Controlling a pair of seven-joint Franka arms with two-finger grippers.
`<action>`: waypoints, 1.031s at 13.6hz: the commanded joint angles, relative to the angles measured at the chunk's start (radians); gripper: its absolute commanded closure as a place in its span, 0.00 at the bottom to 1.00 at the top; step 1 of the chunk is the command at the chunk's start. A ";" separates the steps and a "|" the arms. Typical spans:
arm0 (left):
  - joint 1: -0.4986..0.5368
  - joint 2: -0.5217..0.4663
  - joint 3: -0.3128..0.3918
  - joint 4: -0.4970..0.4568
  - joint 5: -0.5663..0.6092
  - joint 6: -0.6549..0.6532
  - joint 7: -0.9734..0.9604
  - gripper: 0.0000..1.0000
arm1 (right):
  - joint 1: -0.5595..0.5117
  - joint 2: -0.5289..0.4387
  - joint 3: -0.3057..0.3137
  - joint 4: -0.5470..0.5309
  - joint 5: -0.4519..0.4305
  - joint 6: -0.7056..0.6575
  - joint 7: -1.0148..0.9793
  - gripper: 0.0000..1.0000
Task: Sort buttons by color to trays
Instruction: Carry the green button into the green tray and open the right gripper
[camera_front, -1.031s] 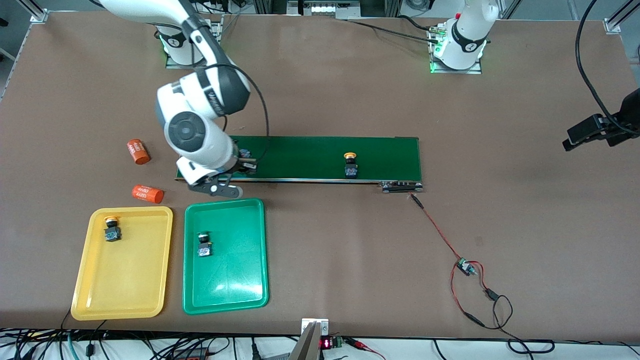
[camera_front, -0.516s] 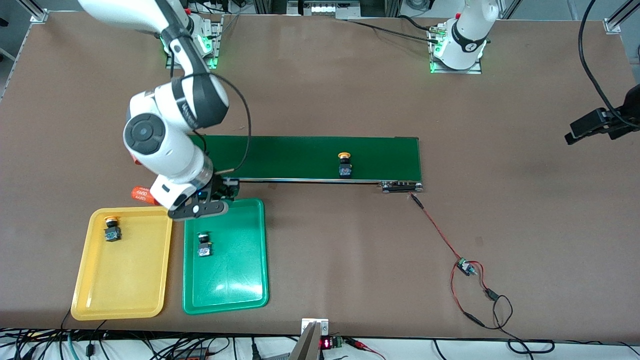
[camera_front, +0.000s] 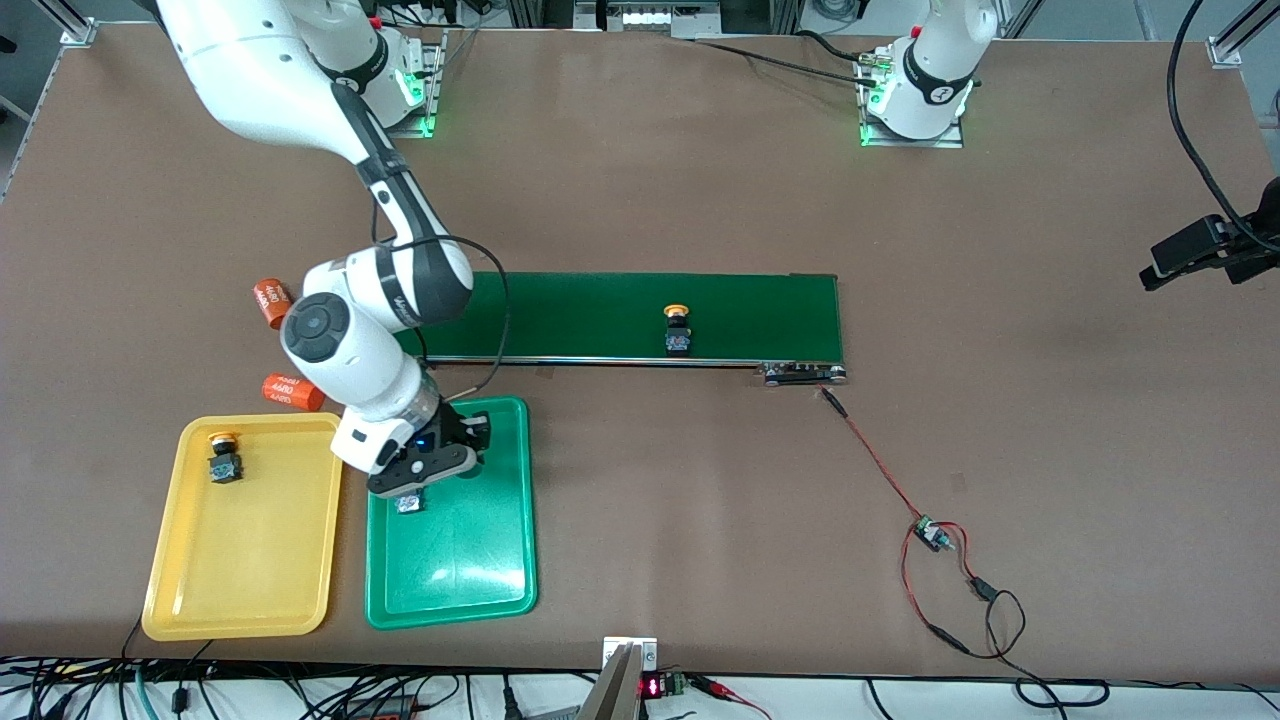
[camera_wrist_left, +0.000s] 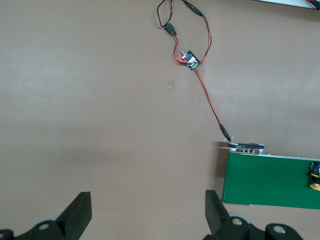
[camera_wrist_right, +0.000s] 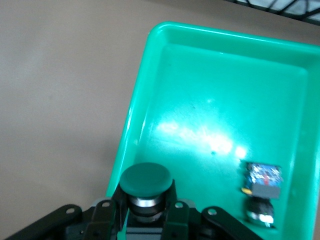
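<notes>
Carried off the conveyor belt (camera_front: 640, 315), the green button (camera_wrist_right: 146, 186) pinched by the right gripper (camera_front: 428, 462) now hangs over the green tray (camera_front: 505, 520) at its belt-side edge, to the side of the button there (camera_wrist_right: 262, 192), while the left gripper (camera_wrist_left: 145, 220) waits spread.

Green tray (camera_wrist_right: 150, 90) – glossy plastic

right claw (camera_wrist_right: 147, 220) clamped shut, wrist angled down — left claw (camera_wrist_left: 145, 220) spread wide, waiting
</notes>
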 joint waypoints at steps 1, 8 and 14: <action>0.003 -0.027 0.000 -0.028 -0.021 0.006 0.019 0.00 | -0.013 0.058 0.009 0.032 0.015 0.081 -0.156 0.92; 0.009 -0.019 0.012 -0.026 -0.012 0.009 0.026 0.00 | -0.013 0.091 0.029 0.028 0.041 0.137 -0.174 0.41; 0.009 -0.015 0.006 -0.025 -0.007 0.011 0.025 0.00 | -0.003 0.106 0.029 0.017 0.042 0.176 -0.174 0.00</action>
